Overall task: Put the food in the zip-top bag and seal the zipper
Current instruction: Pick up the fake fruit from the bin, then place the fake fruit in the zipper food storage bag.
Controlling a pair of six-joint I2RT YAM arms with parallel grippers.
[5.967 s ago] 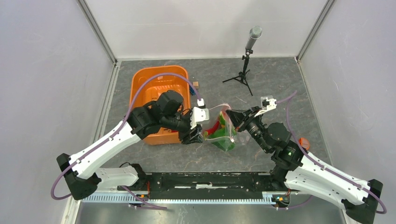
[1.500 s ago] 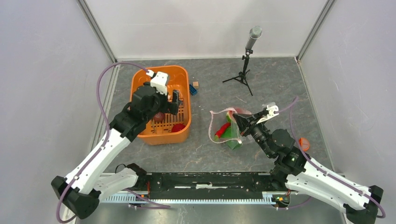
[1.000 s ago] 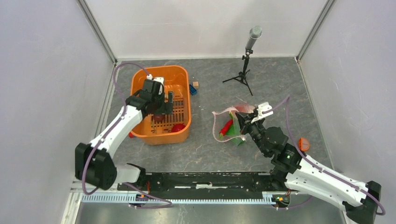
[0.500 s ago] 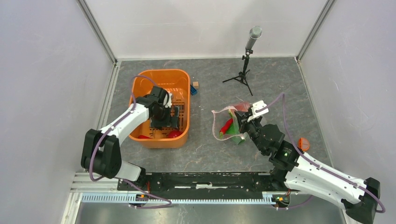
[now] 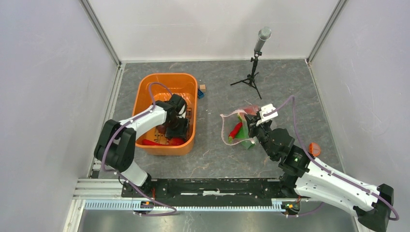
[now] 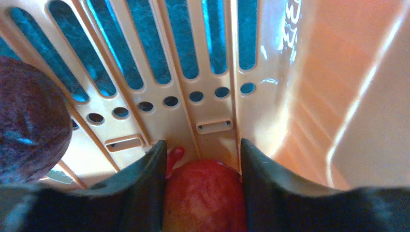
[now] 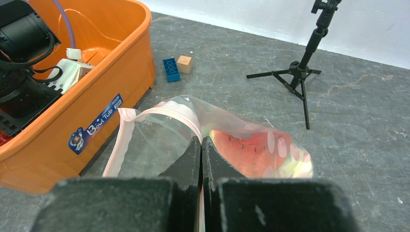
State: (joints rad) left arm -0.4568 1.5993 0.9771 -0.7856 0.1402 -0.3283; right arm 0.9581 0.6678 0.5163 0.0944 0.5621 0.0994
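Note:
My left gripper [image 5: 176,131] reaches down into the orange tub [image 5: 167,77]. Its dark fingers [image 6: 145,179] press on both sides of a red food piece [image 6: 205,193] on the slotted floor. A dark round food piece [image 6: 29,125] lies just left of it, and another red piece [image 5: 152,143] rests near the tub's front wall. My right gripper [image 7: 201,140] is shut on the pink zipper [image 7: 121,140] edge of the zip-top bag [image 5: 237,128]. It holds the mouth up and open toward the tub. Inside the bag are a watermelon slice [image 7: 246,150], a red piece [image 5: 235,130] and green leaves [image 5: 247,143].
A microphone on a small tripod [image 5: 254,67] stands at the back. A blue block [image 5: 200,93] and a wooden block [image 5: 202,87] lie right of the tub. A small orange object [image 5: 314,149] sits right of my right arm. Walls enclose three sides.
My left arm has dropped deeper into the tub, toward its front right. Its jaws have narrowed from wide open onto the red piece. My right gripper still holds the bag's edge.

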